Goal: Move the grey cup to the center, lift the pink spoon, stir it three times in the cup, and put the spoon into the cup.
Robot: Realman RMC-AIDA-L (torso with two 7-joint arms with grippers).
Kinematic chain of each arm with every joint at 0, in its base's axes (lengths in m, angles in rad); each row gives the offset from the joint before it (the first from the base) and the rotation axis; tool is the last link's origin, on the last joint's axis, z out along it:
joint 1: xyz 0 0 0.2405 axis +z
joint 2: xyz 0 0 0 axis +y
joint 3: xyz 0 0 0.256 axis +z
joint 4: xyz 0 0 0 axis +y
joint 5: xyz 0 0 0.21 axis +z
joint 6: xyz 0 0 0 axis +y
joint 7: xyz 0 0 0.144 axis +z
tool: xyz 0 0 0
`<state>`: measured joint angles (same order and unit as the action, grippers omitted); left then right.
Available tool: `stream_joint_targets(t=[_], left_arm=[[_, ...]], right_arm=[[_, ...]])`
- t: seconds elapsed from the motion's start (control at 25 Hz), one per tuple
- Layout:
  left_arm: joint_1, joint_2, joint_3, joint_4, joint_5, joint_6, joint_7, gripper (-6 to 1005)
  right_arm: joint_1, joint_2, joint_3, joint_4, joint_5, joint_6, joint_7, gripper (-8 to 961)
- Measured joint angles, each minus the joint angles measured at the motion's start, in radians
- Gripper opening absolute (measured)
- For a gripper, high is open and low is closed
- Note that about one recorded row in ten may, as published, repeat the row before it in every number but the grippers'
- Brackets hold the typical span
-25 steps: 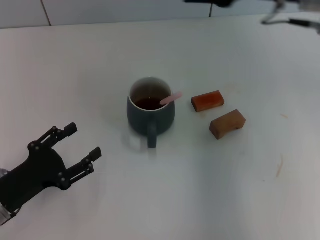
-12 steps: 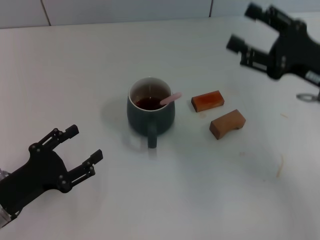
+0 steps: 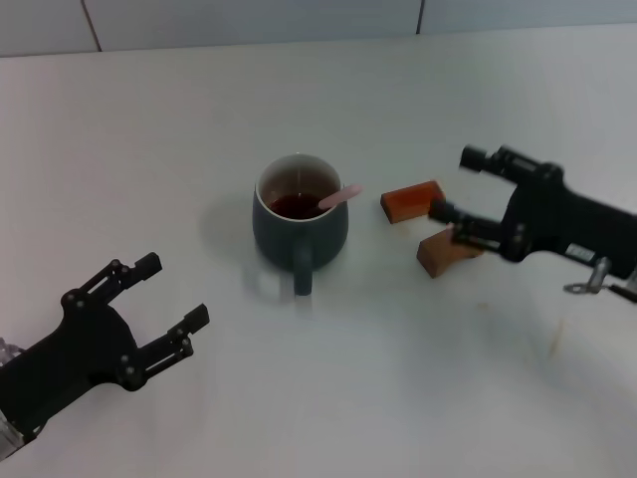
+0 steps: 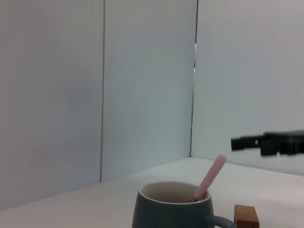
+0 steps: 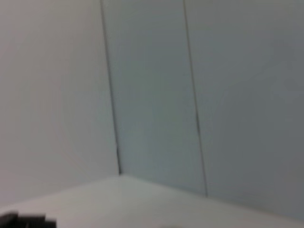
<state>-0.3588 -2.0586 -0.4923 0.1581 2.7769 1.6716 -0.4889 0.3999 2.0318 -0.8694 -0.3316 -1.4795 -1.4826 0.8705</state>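
The grey cup (image 3: 299, 231) stands near the middle of the white table, handle toward me, with dark liquid inside. The pink spoon (image 3: 340, 195) rests in it, its handle leaning over the right rim. My left gripper (image 3: 174, 291) hovers open at the lower left, well short of the cup. My right gripper (image 3: 455, 184) is open to the right of the cup, over the two wooden blocks, holding nothing. The left wrist view shows the cup (image 4: 173, 211) with the spoon (image 4: 209, 178) sticking up, and the right gripper (image 4: 268, 142) farther off.
Two small brown wooden blocks lie right of the cup: one (image 3: 408, 201) close to the rim, the other (image 3: 444, 254) partly under the right gripper. A tiled wall (image 5: 152, 95) runs behind the table (image 3: 328, 398).
The right gripper has swung in from the far right edge and come down toward the wooden blocks. The left gripper has barely shifted. Cup and spoon have not moved.
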Motion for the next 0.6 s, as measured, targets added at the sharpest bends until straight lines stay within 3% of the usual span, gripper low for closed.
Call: stream_joint_targets(t=[0.6], left_arm=[[-0.007, -0.002, 0.041, 0.000, 0.000, -0.001, -0.003, 813]], right_arm=[[0.027, 0.023, -0.002, 0.083, -0.066, 0.095, -0.049, 804]])
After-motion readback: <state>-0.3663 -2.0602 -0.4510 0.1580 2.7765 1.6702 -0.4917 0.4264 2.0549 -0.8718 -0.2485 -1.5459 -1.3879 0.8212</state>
